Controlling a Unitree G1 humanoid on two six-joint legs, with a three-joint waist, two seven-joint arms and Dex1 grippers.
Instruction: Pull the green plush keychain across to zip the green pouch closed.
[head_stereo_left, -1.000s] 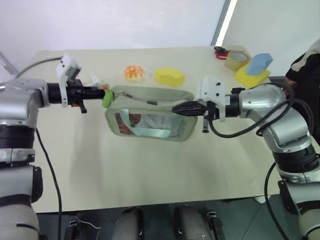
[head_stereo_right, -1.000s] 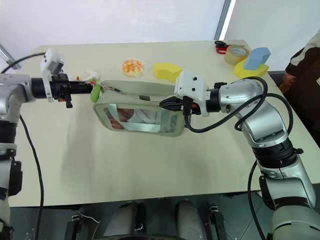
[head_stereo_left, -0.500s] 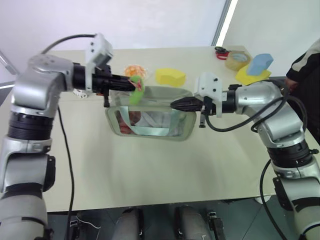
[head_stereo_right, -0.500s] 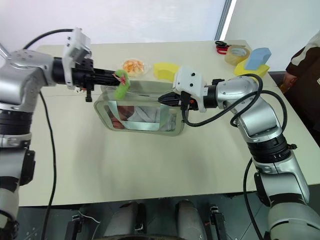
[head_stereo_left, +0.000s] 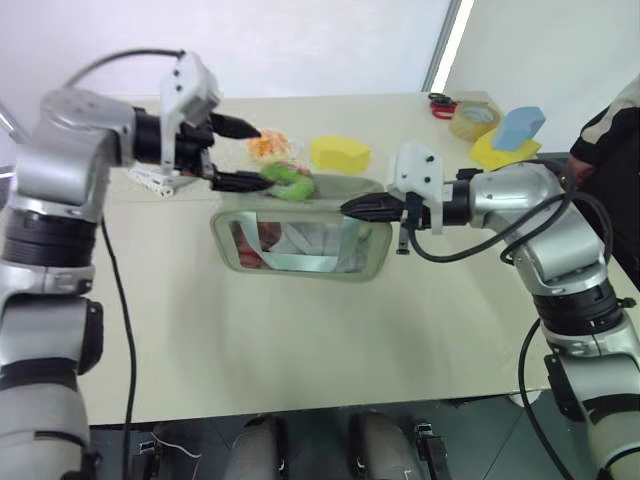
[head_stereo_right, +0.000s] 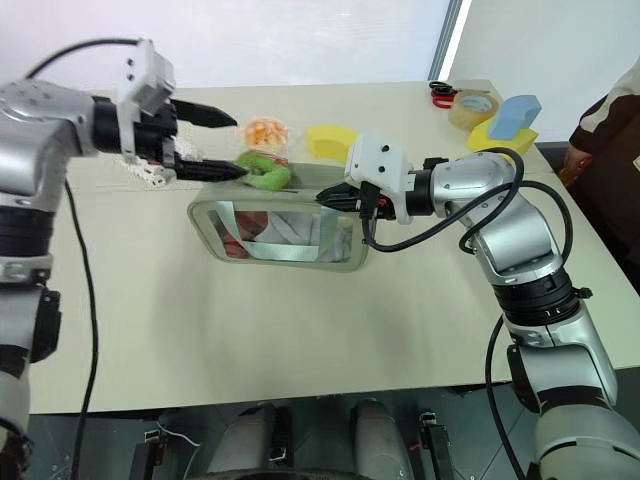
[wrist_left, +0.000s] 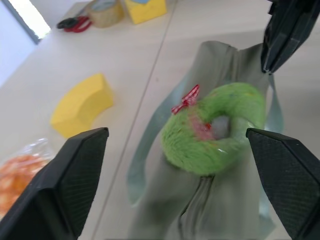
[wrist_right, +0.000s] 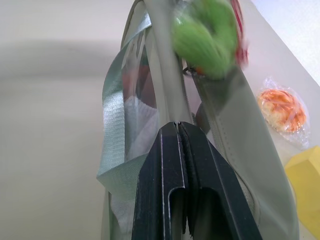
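On the desk (head_stereo_left: 330, 330), your left claw (head_stereo_left: 240, 153) gaped wide beside the green plush keychain (head_stereo_left: 288, 182); your right claw (head_stereo_left: 352, 208) pinched the green pouch (head_stereo_left: 300, 240), whose half-closed zip could stall.

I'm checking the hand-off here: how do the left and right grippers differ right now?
The left gripper stands open, its fingers spread on either side of the green plush keychain without pinching it; the right gripper is shut on the green pouch at its top edge. The left sits higher, above the pouch's top; the right sits level with that edge. Both point inward toward the pouch.
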